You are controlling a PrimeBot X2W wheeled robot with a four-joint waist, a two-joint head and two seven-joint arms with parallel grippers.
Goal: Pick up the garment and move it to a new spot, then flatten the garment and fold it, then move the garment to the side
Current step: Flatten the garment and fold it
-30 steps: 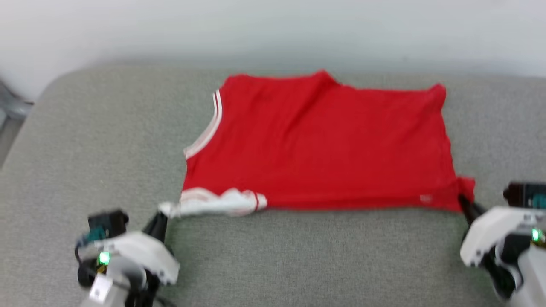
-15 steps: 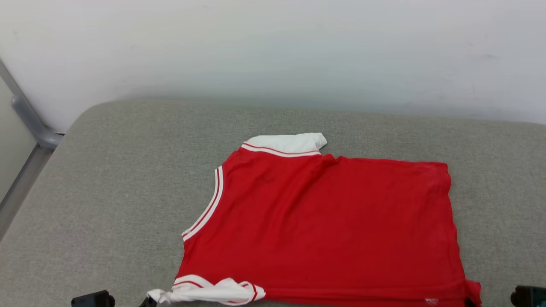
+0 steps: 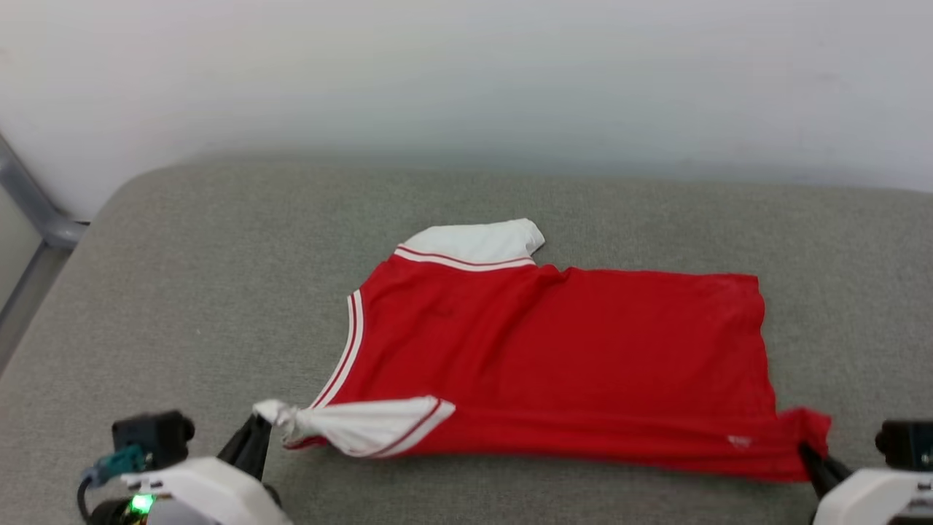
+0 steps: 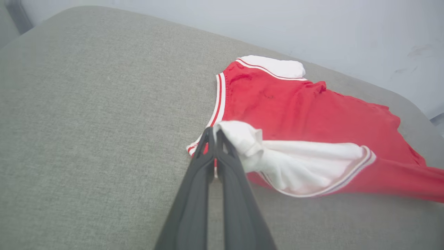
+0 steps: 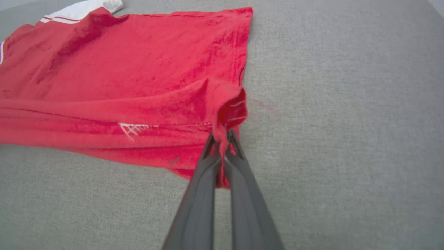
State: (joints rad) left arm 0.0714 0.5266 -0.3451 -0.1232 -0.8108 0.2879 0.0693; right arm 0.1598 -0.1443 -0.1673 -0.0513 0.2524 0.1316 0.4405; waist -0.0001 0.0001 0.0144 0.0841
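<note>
While the garment [image 3: 554, 350] lies spread at the centre of the cushion [image 3: 182, 292], long axis left to right, the left gripper [image 3: 256, 426] pinches the sleeve and the right gripper [image 3: 807, 453] the hem corner nearest the cushion's front edge.

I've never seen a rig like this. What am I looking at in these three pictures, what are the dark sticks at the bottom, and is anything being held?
This is a two-armed robot at a grey padded surface. The wide picture is from a camera on its head; the other two are from its left and right wrists, each looking along that arm's jaws. The dark sticks are the fingers of those jaws. A red basketball-style T-shirt with white sleeves lies spread on the surface. The left jaws are shut on its near white sleeve, the right jaws on its near red corner.
</note>
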